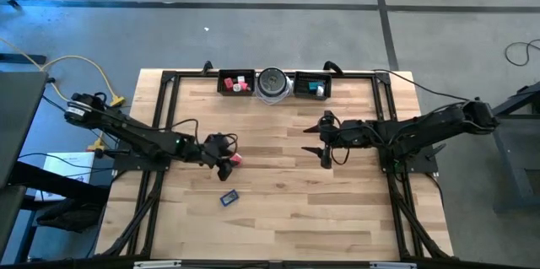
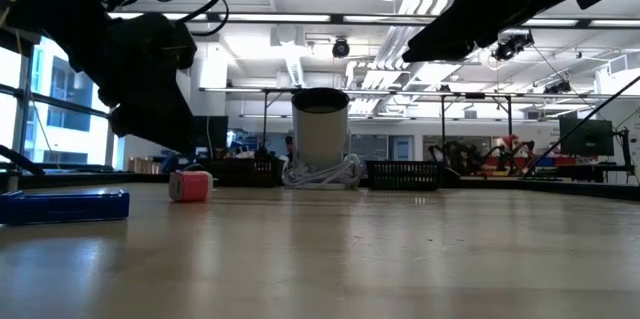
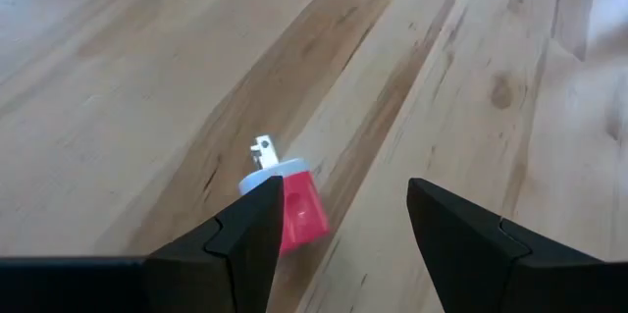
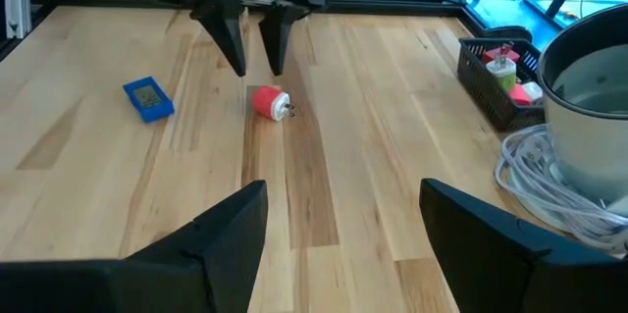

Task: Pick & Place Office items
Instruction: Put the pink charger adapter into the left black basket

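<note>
A small red block [image 3: 297, 213] with a white end and a metal prong lies on its side on the wood. My left gripper [image 3: 343, 217] is open and hovers just above it, the block showing by one fingertip. The right wrist view shows those fingers [image 4: 256, 53] pointing down over the red block [image 4: 267, 101]. A blue flat piece [image 1: 229, 197] lies flat nearer the table's near edge. My right gripper [image 1: 326, 140] is open over mid-table, right of centre, with nothing between its fingers. More small pieces sit in the two black trays.
Along the far edge stand a black tray [image 1: 236, 83] with red and white bits, a round silver-grey container [image 1: 272, 83] with coiled white cable, and a second tray [image 1: 312, 85] with a teal piece. Bare wood lies between the two arms [image 1: 278, 176].
</note>
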Action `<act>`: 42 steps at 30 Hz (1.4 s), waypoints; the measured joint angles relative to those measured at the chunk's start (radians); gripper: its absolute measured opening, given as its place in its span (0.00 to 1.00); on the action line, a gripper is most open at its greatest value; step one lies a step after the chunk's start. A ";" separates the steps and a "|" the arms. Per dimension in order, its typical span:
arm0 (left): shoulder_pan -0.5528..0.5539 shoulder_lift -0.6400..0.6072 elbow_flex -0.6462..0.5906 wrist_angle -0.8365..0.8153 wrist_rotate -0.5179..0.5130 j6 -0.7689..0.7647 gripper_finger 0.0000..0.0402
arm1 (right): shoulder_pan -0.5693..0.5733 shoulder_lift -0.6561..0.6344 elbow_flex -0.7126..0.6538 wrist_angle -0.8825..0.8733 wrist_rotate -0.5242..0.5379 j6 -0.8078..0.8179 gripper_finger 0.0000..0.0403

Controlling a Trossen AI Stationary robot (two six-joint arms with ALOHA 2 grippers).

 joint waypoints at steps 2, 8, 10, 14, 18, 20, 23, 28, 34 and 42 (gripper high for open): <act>0.000 0.002 0.000 -0.001 0.000 -0.002 0.53 | 0.000 0.000 0.000 0.000 0.000 0.000 0.63; 0.000 0.064 0.001 0.003 0.005 -0.018 0.53 | 0.000 0.000 0.000 0.000 0.000 0.000 0.63; 0.000 0.096 0.010 0.000 0.012 -0.019 0.53 | 0.000 0.000 0.000 0.000 0.000 0.000 0.63; 0.004 0.146 0.037 0.004 0.008 -0.017 0.53 | 0.000 0.000 0.000 0.000 0.000 -0.003 0.63; 0.018 0.187 0.062 0.004 0.007 -0.010 0.53 | 0.000 0.000 0.000 0.000 0.000 -0.003 0.63; 0.026 0.207 0.068 0.003 0.012 -0.009 0.53 | 0.000 0.000 0.000 0.000 -0.001 -0.003 0.63; 0.039 0.237 0.080 0.003 0.028 -0.007 0.53 | 0.000 0.000 0.000 0.000 -0.001 -0.003 0.63; 0.045 0.282 0.097 0.002 0.049 -0.006 0.53 | 0.000 0.000 0.000 -0.002 -0.001 -0.003 0.63; 0.045 0.292 0.099 0.003 0.046 0.018 0.46 | 0.000 0.000 0.000 -0.008 -0.001 -0.003 0.63; 0.044 0.293 0.099 0.006 0.009 0.048 0.31 | 0.000 0.000 0.000 -0.008 -0.001 0.000 0.63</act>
